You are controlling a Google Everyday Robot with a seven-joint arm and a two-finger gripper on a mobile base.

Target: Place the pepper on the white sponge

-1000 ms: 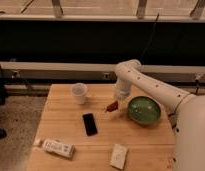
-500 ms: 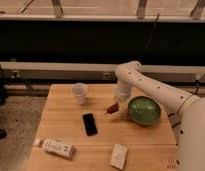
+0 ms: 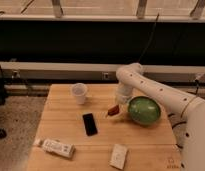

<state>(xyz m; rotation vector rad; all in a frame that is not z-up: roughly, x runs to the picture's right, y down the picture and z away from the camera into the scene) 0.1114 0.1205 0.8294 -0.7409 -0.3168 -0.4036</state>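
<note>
Just left of the round green bowl [image 3: 144, 111], the gripper [image 3: 115, 107] hangs clenched on the small dark-red pepper [image 3: 113, 111], with the off-white rectangular sponge [image 3: 118, 156] well apart toward the near edge, and a thin pinch like that could drop it short or let it roll off.

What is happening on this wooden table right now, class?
The robot's tool, shut on a small dark-red pepper, hangs over the wooden table beside the round green bowl. The off-white rectangular sponge lies bare near the front edge, so the pepper is not yet placed.
</note>
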